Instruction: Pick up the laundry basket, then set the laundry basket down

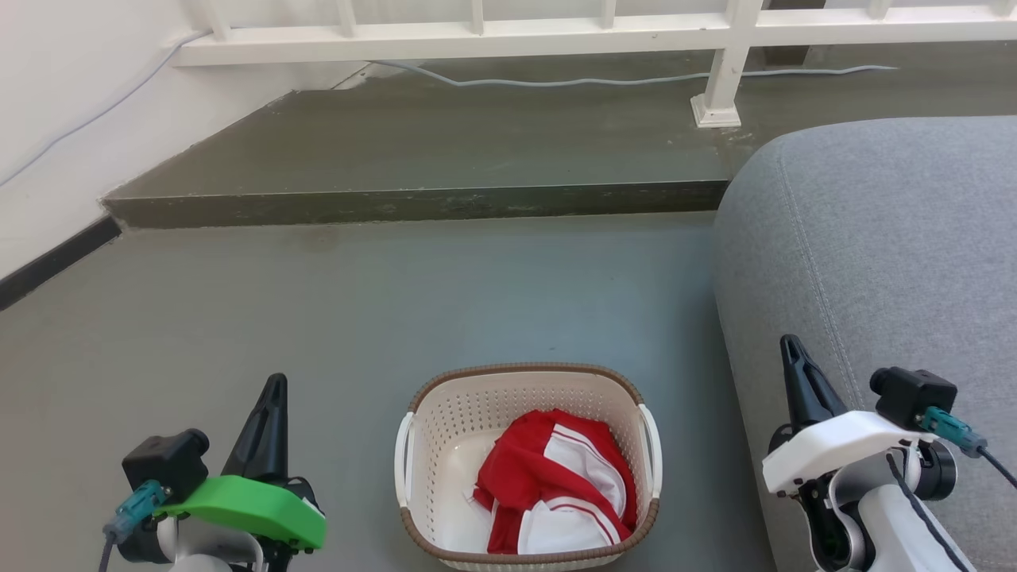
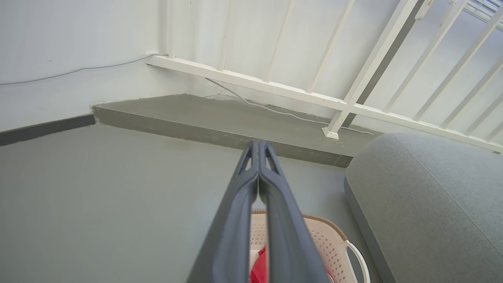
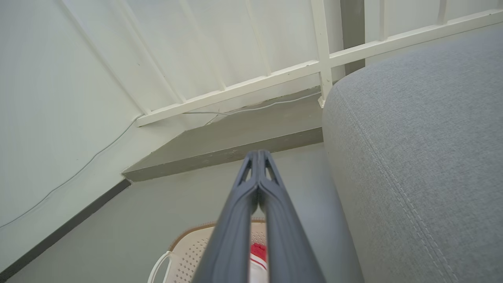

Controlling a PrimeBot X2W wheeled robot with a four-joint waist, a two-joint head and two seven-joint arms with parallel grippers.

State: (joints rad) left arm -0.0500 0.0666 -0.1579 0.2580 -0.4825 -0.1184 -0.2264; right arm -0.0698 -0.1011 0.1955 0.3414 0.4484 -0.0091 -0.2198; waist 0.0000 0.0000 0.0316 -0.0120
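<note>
The laundry basket [image 1: 445, 429] stands on the grey floor at the bottom centre of the head view, cream and perforated with a brown rim and white side handles. A red and white garment [image 1: 556, 485] lies inside it. My left gripper [image 1: 274, 389] is shut and empty, off to the basket's left and apart from it. My right gripper [image 1: 790, 349] is shut and empty, to the basket's right in front of the sofa. The left wrist view catches the basket [image 2: 322, 239] beneath the left gripper [image 2: 259, 147]. The right wrist view has the basket [image 3: 188, 243] under the right gripper [image 3: 258, 156].
A grey sofa [image 1: 890, 262] rises close on the right of the basket. A raised concrete step [image 1: 413, 202] crosses the floor ahead, with a white railing [image 1: 477, 36] and a cable [image 1: 604, 79] on it. A white wall with dark skirting [image 1: 48, 262] runs along the left.
</note>
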